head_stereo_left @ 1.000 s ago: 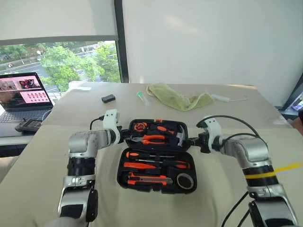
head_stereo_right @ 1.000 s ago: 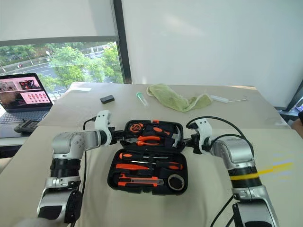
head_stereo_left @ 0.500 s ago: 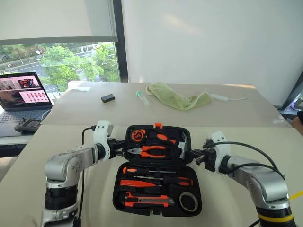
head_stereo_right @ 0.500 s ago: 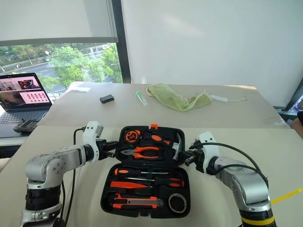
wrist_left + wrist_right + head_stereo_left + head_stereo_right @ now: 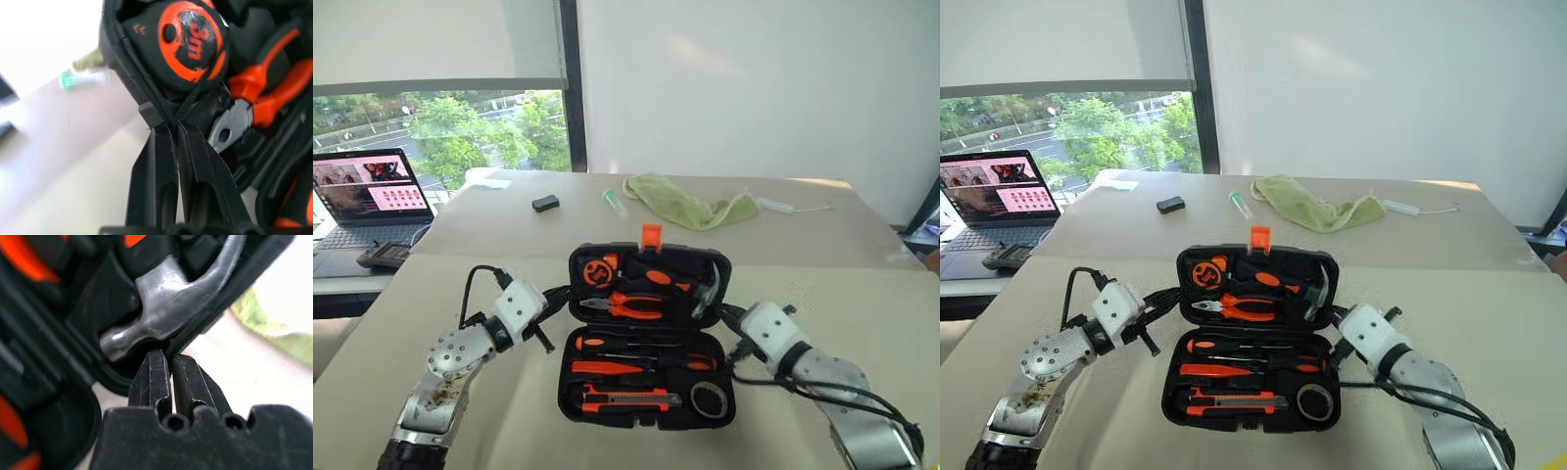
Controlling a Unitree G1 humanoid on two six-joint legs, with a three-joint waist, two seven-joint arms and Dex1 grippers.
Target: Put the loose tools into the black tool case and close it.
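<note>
**Lid half raised, both tools pinching its side rims**

On the left, the left tool [image 5: 173, 142] is clenched on the left rim of the lid of the black tool case [image 5: 651, 338], beside the tape measure [image 5: 193, 39] and pliers [image 5: 626, 305] stowed there. The case sits open at the middle of the table [image 5: 862, 294], its lid tilted up with the orange latch [image 5: 651, 235] topmost. The base holds two screwdrivers [image 5: 641, 345], a slim orange tool [image 5: 607, 368], the utility knife [image 5: 631, 399] and the tape roll [image 5: 709, 399], each seated in a slot. On the right, the right tool [image 5: 168, 364] is clenched on the lid's right rim next to the hammer [image 5: 161, 318] head. Stowing looks finished; closing remains. Done well, both sides should swing the lid over evenly about the hinge, so it neither twists nor drags the base, then press near the latch until it catches.
</note>
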